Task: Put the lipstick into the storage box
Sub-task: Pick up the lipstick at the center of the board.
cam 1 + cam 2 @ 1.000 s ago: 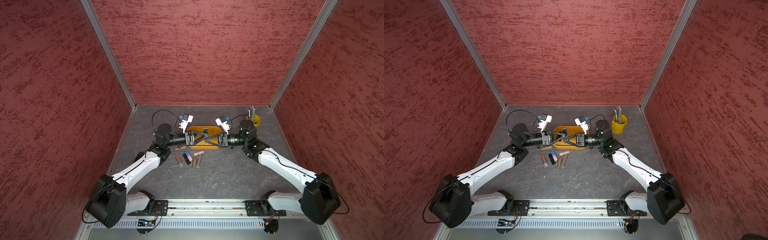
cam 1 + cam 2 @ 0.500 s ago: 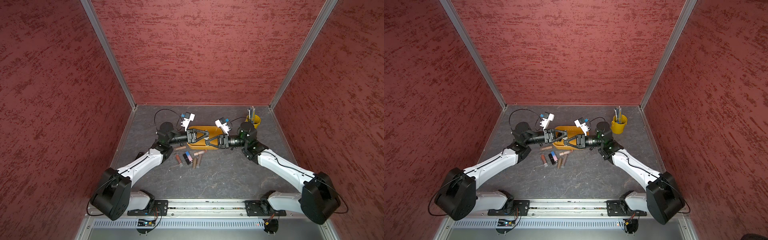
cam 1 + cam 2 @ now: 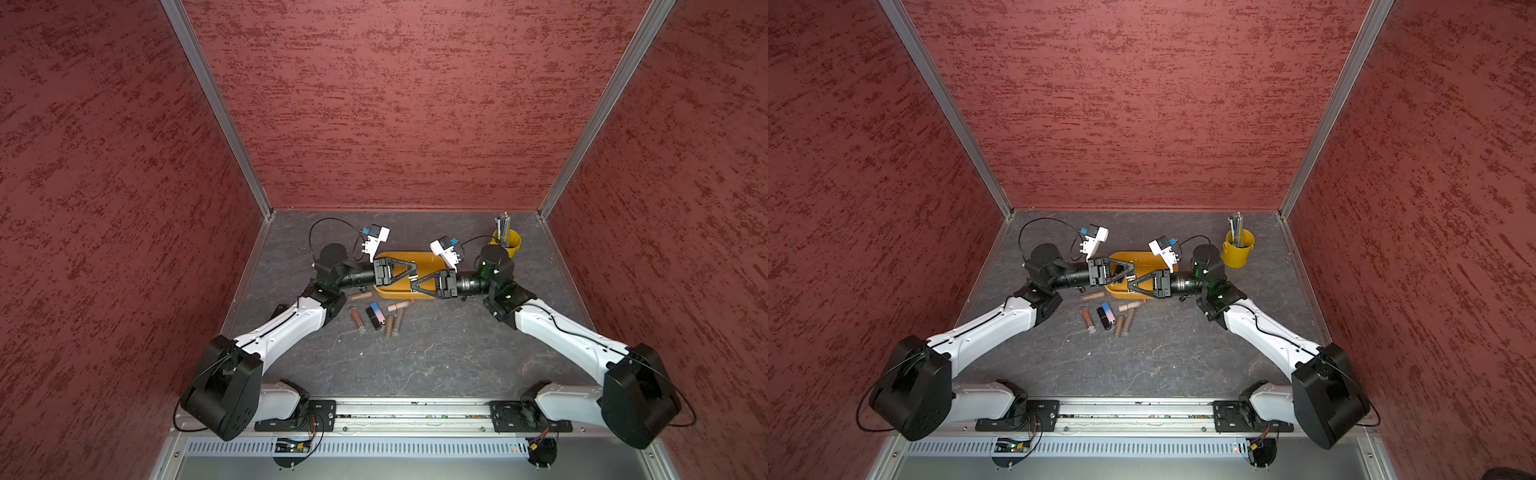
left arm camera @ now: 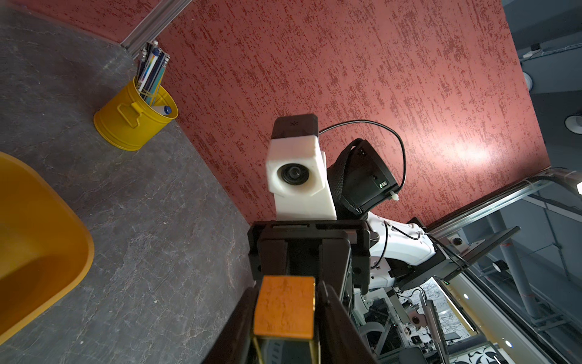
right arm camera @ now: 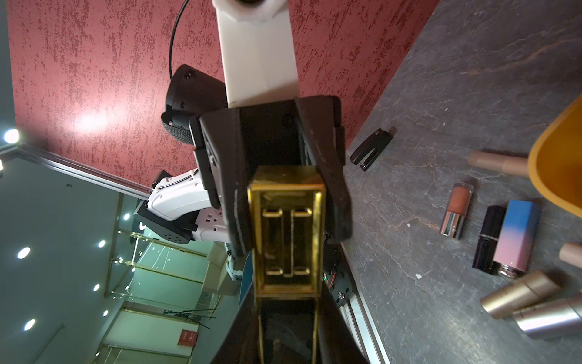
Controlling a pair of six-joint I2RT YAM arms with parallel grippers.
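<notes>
Both claws meet nose to nose at frame centre in both top views, over the shallow mustard-yellow plastic storage box point(image 3: 390, 293). The right gripper point(image 3: 411, 286) pinches the gold-cased square lipstick point(image 5: 288, 233). The left gripper point(image 3: 415, 264) is clamped on the same lipstick point(image 4: 285, 307), orange face to its camera. My guess is a handover or regrip, done above the box so a slip lands inside. The lipstick sits right at both tips, not in the box yet. Loose lipstick tubes point(image 3: 376, 316) lie just below the box, with the yellow metal pen bucket point(image 3: 508, 241) to its upper right.
</notes>
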